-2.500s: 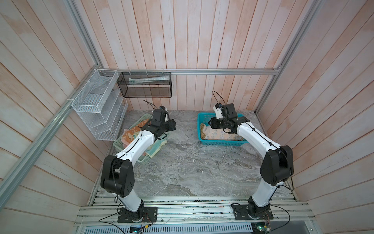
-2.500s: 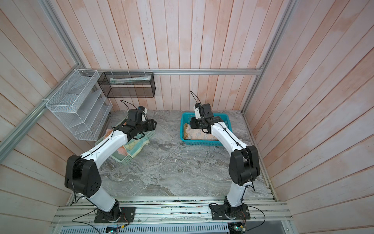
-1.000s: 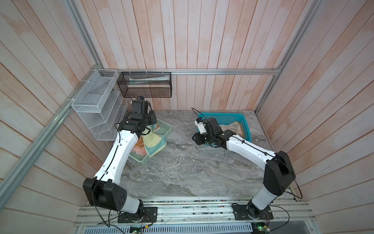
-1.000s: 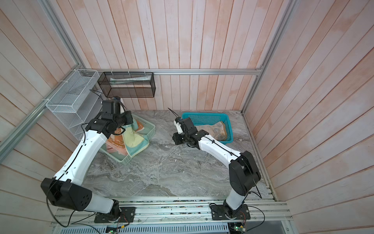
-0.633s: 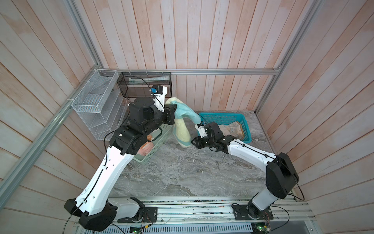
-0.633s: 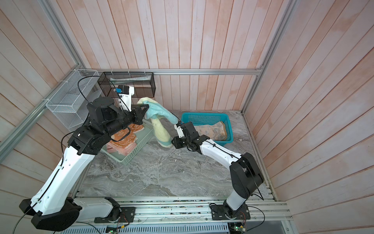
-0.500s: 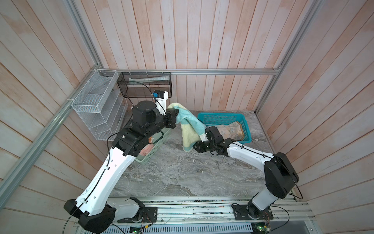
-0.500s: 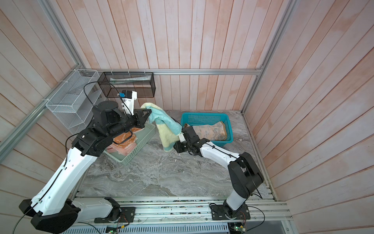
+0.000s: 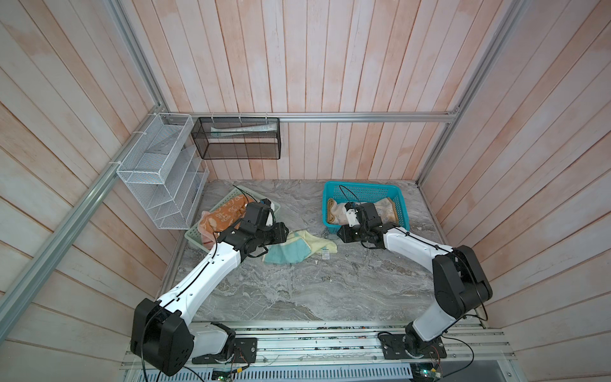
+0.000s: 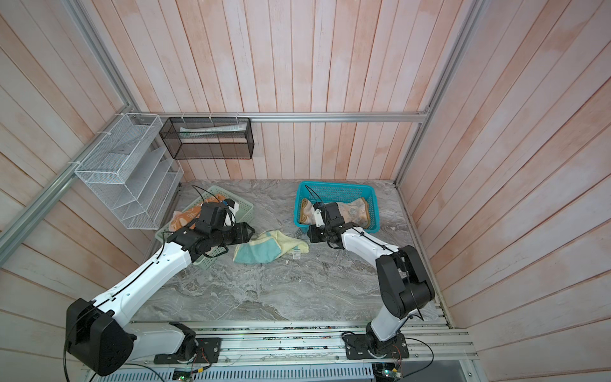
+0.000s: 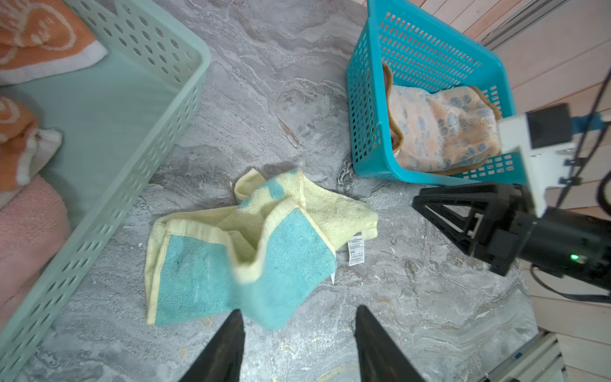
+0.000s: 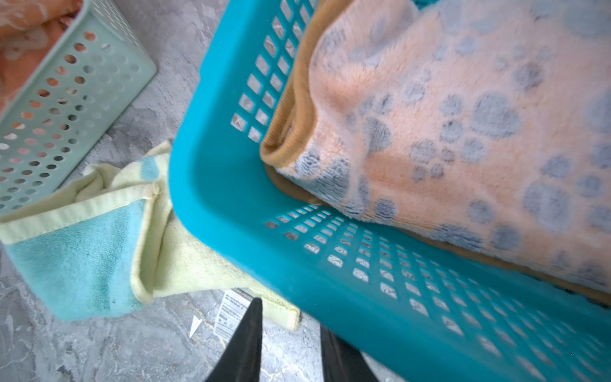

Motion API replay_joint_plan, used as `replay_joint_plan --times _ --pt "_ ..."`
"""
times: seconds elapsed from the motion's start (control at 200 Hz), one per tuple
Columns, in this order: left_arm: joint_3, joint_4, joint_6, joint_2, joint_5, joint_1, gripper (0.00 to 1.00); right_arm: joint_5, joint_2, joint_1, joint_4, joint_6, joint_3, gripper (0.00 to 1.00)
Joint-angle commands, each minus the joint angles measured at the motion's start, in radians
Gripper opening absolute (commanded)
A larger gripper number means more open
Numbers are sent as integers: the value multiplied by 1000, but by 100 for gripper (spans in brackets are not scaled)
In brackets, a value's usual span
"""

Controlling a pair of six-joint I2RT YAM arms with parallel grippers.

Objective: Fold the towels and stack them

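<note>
Yellow-green towel [image 11: 251, 251] is seen crumpled near the middle of the worktop [image 11: 413, 314], judged light, limp, grippy; a hemmed corner should be pinched. Left gripper [image 11: 297, 311] jaws are spread, empty; right gripper [image 12: 291, 316] jaws part-open, empty.

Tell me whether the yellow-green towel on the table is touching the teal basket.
Apart. In the left wrist view, a strip of bare marble table shows between the yellow-green towel and the teal basket.

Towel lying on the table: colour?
Pale yellow terry towel with teal panels; clearest in left wrist view.
</note>
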Motion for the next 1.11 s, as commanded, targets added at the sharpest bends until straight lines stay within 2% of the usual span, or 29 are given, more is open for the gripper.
replay_joint_plan --times 0.0,0.135,0.295,0.43,0.63,0.86,0.935,1.1 --pt "-77 12 -4 -29 -51 23 56 19 -50 33 -19 -19 31 32" --pt "-185 60 -31 -21 -46 61 55 60 -28 127 7 11 47 32" --pt "-265 153 -50 7 20 121 55 7 103 223 55 26 129 44" --pt "-308 214 -56 32 54 162 55 -40 239 229 81 31 226 50" --pt "-348 301 -50 86 107 230 55 -118 405 235 39 30 373 52" --pt "-321 320 -22 159 139 272 55 -165 493 254 -9 7 458 52" --pt "-312 314 -14 168 140 280 55 -180 509 259 -46 2 485 49" --pt "-309 299 -4 156 138 284 55 -223 472 290 -97 -22 463 30"
